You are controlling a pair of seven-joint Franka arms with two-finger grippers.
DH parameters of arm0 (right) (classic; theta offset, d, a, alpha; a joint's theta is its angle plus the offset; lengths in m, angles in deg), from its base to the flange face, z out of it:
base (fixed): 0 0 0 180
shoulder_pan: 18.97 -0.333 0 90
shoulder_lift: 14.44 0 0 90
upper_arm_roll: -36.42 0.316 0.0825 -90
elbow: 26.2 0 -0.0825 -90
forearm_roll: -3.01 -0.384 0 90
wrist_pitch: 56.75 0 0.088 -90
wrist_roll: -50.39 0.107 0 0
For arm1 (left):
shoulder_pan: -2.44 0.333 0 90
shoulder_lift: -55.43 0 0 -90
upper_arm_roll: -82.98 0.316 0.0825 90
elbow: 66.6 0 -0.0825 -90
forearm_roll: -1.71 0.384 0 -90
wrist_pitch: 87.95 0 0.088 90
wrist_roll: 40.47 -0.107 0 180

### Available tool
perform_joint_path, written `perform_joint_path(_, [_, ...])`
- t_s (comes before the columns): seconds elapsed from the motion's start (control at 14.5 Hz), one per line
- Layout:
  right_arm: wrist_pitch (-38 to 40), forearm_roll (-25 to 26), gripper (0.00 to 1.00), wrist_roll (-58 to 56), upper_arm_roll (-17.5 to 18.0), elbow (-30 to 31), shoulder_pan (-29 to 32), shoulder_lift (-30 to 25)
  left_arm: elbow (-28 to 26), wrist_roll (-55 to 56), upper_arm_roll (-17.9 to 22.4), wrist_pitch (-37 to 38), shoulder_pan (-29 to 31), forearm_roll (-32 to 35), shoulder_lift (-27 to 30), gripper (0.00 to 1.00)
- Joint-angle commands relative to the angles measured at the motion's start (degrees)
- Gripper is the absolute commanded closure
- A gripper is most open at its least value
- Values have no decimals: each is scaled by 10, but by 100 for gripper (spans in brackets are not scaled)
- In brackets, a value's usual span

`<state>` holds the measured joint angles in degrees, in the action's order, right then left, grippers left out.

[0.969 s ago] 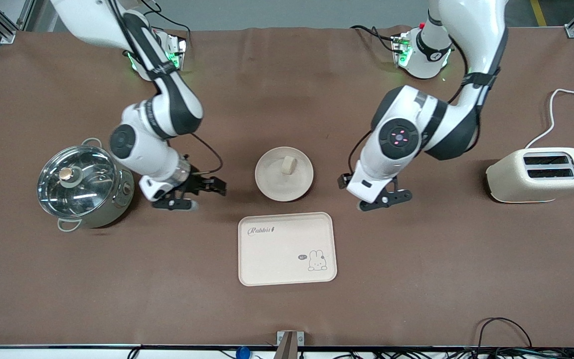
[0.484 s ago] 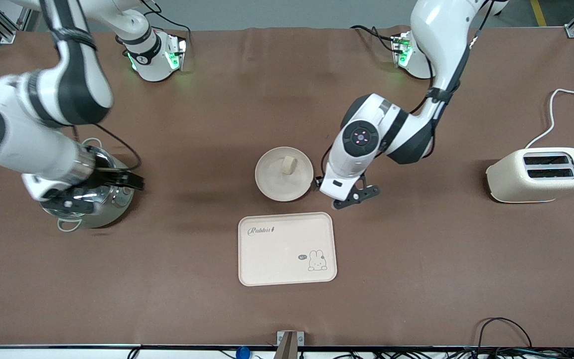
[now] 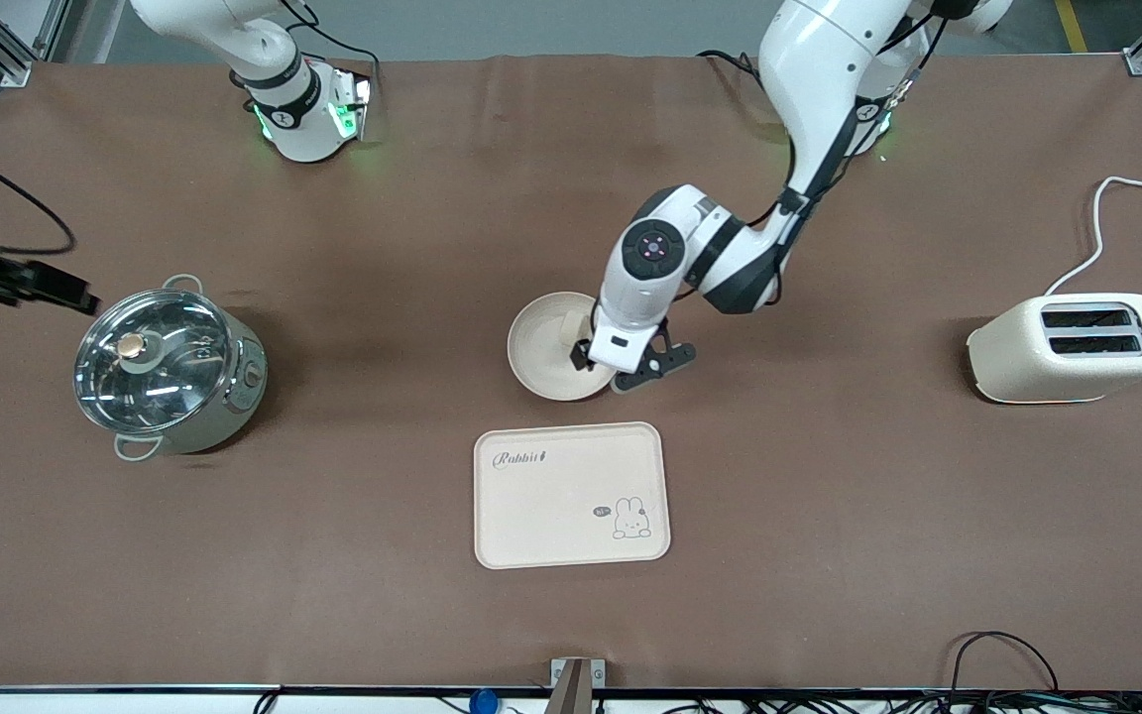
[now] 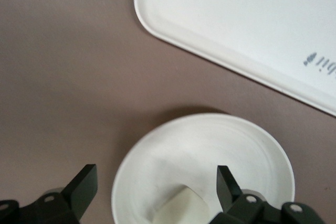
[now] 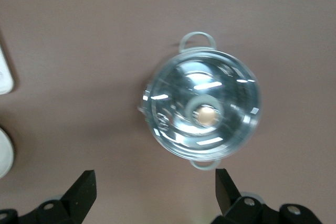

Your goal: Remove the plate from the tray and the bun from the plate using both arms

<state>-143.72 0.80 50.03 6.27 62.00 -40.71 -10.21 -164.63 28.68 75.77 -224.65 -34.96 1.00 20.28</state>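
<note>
- The left arm (image 3: 809, 109) reaches from its base down and in toward the middle of the table, elbow bent, with its wrist tipped downward over the plate (image 3: 546, 347).
- The left gripper (image 3: 621, 365) hangs over the plate's edge toward the left arm's end of the table; its fingers (image 4: 84, 190) are spread wide with nothing between them (the left wrist view shows the plate sitting in the gap).
- The plate rests on the brown table (image 3: 829, 496), just farther from the front camera than the tray (image 3: 571, 494), and apart from it.
- The bun (image 4: 181, 209) lies in the plate, partly hidden by the left arm's wrist in the front view.
- The right arm (image 3: 234, 40) is raised high and swung out to its own end of the table, mostly out of the front view.
- The right gripper (image 5: 152, 195) hovers above the pot (image 5: 202, 114) with its glass lid, fingers wide apart and empty.
- A toaster (image 3: 1072, 347) stands near the left arm's end of the table, well apart from the plate.
</note>
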Motion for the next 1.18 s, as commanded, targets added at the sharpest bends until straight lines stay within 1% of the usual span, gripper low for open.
perform_joint_path(0.0, [49, 35, 0, -19, -13, -24, -4, -36, -4, 44, 3, -22, -30, -8, -10, 2])
perform_joint_path(0.07, [57, 35, 0, -20, -21, -23, -5, -54, -3, 55, 3, -26, -37, -8, -17, 3])
perform_joint_path(0.14, [62, 36, 0, -20, -21, -22, -5, -64, -2, 64, 3, -38, -45, -7, -27, 5])
perform_joint_path(0.28, [68, 36, 0, -20, -18, -18, -8, -68, -3, 83, 3, -70, -58, -5, -44, 7])
perform_joint_path(0.42, [68, 36, 0, -21, -17, -21, -9, -68, -5, 86, 4, -71, -64, -3, -49, 11])
perform_joint_path(0.48, [69, 35, 0, -21, -16, -21, -10, -69, -6, 86, 4, -71, -64, -3, -50, 15])
perform_joint_path(0.62, [68, 34, 0, -21, -15, -22, -12, -68, -6, 85, 4, -70, -64, -2, -56, 26])
perform_joint_path(0.69, [67, 34, 0, -21, -13, -23, -13, -67, -5, 86, 4, -70, -66, -2, -59, 33])
perform_joint_path(0.9, [66, 35, 0, -21, -2, -23, -15, -67, -5, 84, 4, -62, -68, -2, -53, 62])
perform_joint_path(0.97, [67, 36, 0, -20, 5, -23, -16, -67, -4, 82, 4, -53, -64, -1, -47, 70])
perform_joint_path(1.04, [67, 37, 0, -19, 11, -23, -17, -68, 1, 79, 6, -23, -62, -1, -32, 78])
perform_joint_path(1.11, [67, 36, 0, -19, 18, -23, -9, -68, 2, 71, 11, 9, -58, 0, -13, 80])
